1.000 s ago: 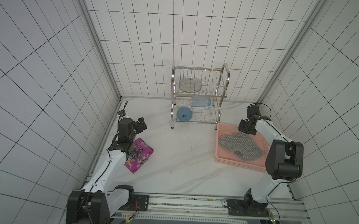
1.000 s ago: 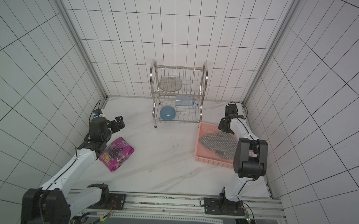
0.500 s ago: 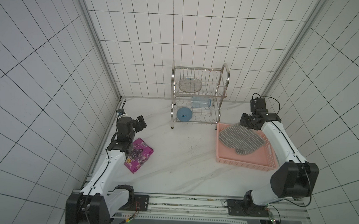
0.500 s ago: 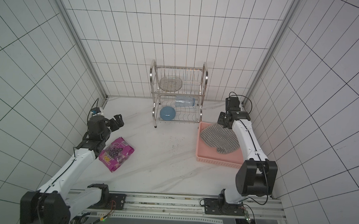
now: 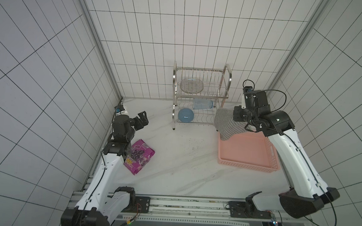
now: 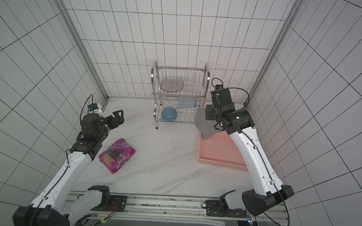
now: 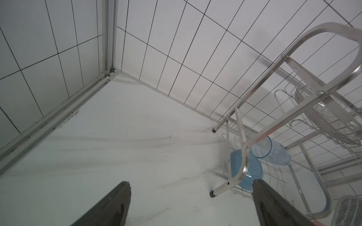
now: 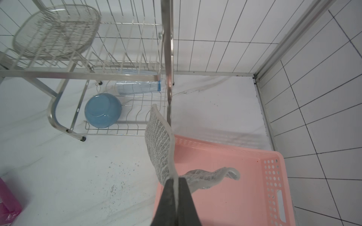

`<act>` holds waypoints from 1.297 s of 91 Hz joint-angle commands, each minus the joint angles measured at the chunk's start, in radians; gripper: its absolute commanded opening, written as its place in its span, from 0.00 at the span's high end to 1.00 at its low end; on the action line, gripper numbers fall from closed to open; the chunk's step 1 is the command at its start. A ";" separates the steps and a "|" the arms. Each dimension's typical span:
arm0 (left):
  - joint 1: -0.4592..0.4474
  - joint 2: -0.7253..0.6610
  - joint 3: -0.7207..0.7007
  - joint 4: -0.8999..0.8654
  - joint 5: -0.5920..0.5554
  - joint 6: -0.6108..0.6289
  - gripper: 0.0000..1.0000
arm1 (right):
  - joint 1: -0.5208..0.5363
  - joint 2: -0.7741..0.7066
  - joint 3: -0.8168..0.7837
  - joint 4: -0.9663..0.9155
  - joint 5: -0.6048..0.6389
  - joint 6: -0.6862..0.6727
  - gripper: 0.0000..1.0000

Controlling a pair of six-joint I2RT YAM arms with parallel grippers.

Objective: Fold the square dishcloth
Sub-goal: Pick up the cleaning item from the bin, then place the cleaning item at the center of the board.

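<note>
count 1 each | dishcloth (image 5: 226,124) | basket (image 5: 247,166) | snack bag (image 5: 139,156) | rack (image 8: 58,73) | bowl (image 5: 185,116) | plate (image 5: 191,85) | cup (image 5: 203,103)

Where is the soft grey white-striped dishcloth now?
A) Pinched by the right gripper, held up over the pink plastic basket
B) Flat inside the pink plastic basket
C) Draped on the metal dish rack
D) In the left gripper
A: the right gripper is shut on the grey striped dishcloth above the pink basket; the left gripper is open and empty.
</note>
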 commanded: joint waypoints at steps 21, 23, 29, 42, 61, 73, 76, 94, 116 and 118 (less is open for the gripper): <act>0.000 -0.129 0.024 -0.058 0.009 -0.134 0.01 | 0.185 -0.030 0.127 -0.097 -0.113 0.026 1.00; 0.000 -0.138 0.020 -0.058 0.003 -0.143 0.01 | 0.201 -0.028 0.128 -0.099 -0.111 0.033 1.00; 0.000 -0.163 0.005 -0.050 -0.020 -0.162 0.01 | 0.274 -0.020 0.128 -0.103 -0.098 0.053 1.00; 0.002 -0.202 -0.007 -0.088 -0.066 -0.185 0.01 | 0.423 -0.004 0.121 -0.108 -0.025 0.118 1.00; 0.002 -0.249 0.004 -0.141 -0.112 -0.196 0.01 | 0.540 0.000 0.053 -0.054 -0.036 0.253 1.00; 0.003 -0.255 0.021 -0.173 -0.146 -0.197 0.01 | 0.539 0.017 -0.031 0.007 -0.057 0.313 1.00; 0.002 -0.251 0.024 -0.175 -0.152 -0.197 0.01 | 0.530 0.029 -0.047 0.019 -0.056 0.323 1.00; 0.002 -0.203 0.015 -0.169 -0.138 -0.188 0.01 | 0.352 0.123 -0.199 0.147 -0.218 0.334 1.00; 0.000 -0.138 -0.031 -0.157 -0.080 -0.219 0.02 | 0.192 0.354 -0.170 0.212 -0.202 0.239 1.00; 0.001 -0.133 -0.037 -0.154 -0.068 -0.223 0.02 | 0.183 0.373 -0.160 0.207 -0.192 0.234 1.00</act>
